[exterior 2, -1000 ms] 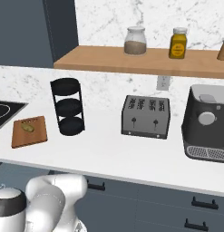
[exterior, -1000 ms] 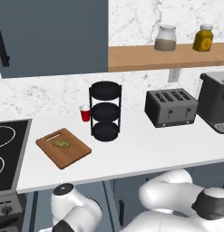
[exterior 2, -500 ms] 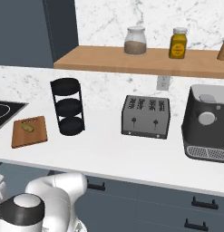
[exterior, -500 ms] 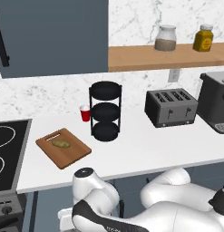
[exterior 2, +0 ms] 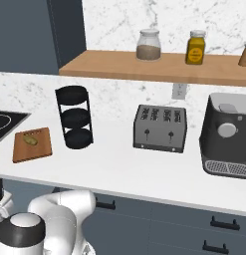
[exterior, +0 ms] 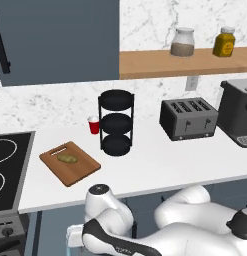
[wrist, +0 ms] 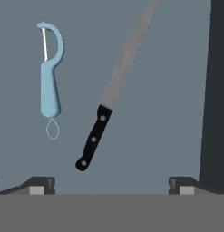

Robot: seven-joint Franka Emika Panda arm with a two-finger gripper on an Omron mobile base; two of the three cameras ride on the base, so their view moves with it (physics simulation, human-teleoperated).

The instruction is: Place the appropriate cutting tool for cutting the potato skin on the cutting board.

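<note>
i see a white kitchen counter (exterior: 155, 165) carrying a flat brown wooden cutting board (exterior: 80, 167) with a small yellowish potato (exterior: 67, 159) on it. beside the board stand a black three-tier round rack (exterior: 116, 122) and a small red cup (exterior: 94, 125). further along sit a grey four-slot toaster (exterior: 188, 118) and a dark coffee machine (exterior 2: 226, 134). in the hand view, a flat grey-blue surface (wrist: 168, 90) holds a slim pale-blue peeler (wrist: 51, 72) and a black-handled steel knife (wrist: 111, 97), apart from each other.
</note>
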